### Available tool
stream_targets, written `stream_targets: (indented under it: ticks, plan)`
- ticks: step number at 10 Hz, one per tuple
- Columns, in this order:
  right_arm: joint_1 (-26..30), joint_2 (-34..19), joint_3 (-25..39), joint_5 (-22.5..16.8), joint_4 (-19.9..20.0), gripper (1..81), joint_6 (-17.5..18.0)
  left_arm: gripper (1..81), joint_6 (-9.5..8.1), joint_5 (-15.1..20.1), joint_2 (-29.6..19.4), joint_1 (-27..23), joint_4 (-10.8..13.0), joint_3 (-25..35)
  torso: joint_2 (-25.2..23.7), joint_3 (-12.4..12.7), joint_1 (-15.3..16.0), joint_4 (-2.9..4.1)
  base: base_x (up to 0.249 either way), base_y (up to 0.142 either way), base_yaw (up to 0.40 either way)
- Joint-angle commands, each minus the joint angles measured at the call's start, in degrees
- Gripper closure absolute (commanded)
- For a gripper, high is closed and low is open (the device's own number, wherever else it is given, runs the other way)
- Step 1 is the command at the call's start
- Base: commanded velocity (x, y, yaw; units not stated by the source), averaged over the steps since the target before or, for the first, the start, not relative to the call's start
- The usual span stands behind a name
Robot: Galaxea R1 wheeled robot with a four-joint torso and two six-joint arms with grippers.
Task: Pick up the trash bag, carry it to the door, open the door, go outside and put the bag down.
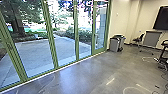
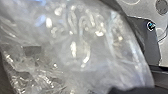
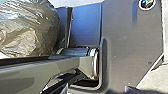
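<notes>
So yeah, nothing I can actually read here, tbh — no text, label, brand, number or sign is legible in the head view or in either wrist view.
</notes>
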Motion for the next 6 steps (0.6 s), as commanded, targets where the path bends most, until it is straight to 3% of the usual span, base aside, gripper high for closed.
stream_targets:
  ticks: [1,6]
  plan:
    - [1.76,1.35,0.98,-3.76,-0.36,1.0,-0.95,81.1,0.04,3.44,-0.24,-2.52,0.14,0.11,-0.02,0.0,-0.02,0.0,0.0,0.0,0.0]
    - [1.76,1.35,0.8,-3.76,-0.27,1.0,-0.95,81.1,0.13,3.44,-0.15,-2.52,0.22,0.11,-0.05,0.02,-0.13,0.0,0.0,0.0,0.0]
